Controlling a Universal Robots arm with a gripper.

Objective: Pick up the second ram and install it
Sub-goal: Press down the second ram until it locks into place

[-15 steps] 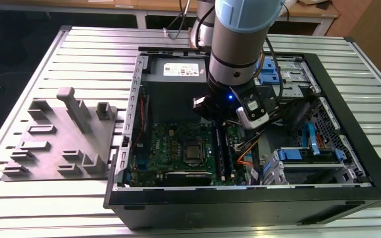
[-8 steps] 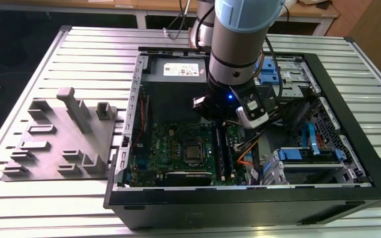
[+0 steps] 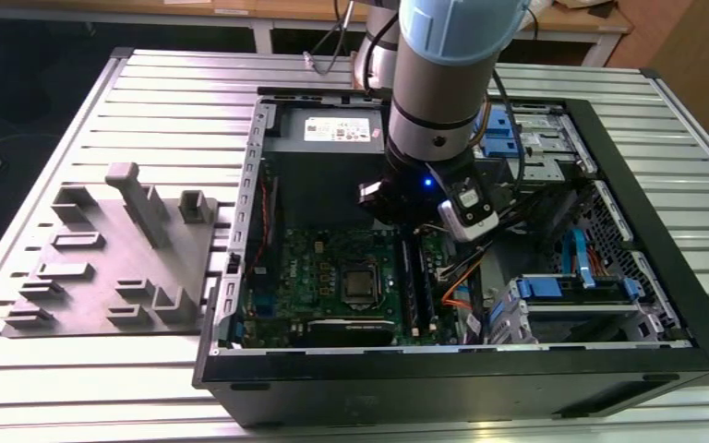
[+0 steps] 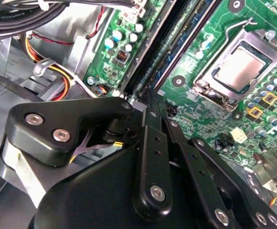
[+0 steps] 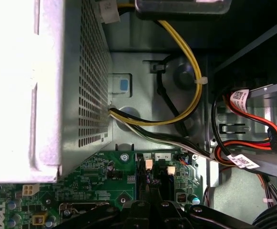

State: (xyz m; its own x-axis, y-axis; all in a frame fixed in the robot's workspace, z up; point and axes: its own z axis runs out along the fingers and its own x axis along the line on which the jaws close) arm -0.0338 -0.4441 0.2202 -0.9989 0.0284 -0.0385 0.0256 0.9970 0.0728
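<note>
My gripper (image 3: pixel 406 231) is lowered inside the open computer case, over the far end of the memory slots (image 3: pixel 413 288) on the green motherboard (image 3: pixel 318 277). In the second wrist view the gripper (image 4: pixel 148 95) is shut, its thin fingers (image 4: pixel 152 124) pressed together into one bar. Their tip sits at the end of a long dark stick, the second ram (image 4: pixel 175 52), which lies in line with the black slot rails. Whether the tip touches the stick is hidden. The first wrist view has the gripper (image 5: pixel 148 207) above the motherboard's edge.
The processor socket (image 4: pixel 236 67) lies beside the slots. Yellow, red and black cables (image 5: pixel 186 95) run along the case wall near the perforated metal power supply (image 5: pixel 88 71). Blue drive brackets (image 3: pixel 576 277) fill the case's side on the exterior view's right. A grey fixture (image 3: pixel 121 258) stands outside the case.
</note>
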